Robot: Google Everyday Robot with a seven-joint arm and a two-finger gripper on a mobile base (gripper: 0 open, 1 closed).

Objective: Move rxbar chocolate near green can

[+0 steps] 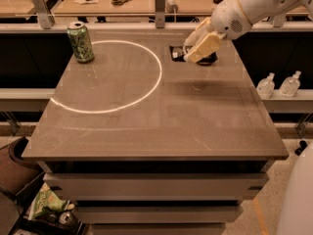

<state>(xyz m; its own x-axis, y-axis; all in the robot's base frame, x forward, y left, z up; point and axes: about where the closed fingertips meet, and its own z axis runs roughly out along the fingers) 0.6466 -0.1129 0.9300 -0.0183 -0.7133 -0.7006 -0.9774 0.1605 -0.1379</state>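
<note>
at far right over the table (195,126), the gripper (191,57) pinches the rxbar chocolate (176,53) aloft, likely bound for the green can (80,43).

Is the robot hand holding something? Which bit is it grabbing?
Yes. The gripper, above the far right of the table, holds the black chocolate bar by its middle; the left end pokes out.
</note>
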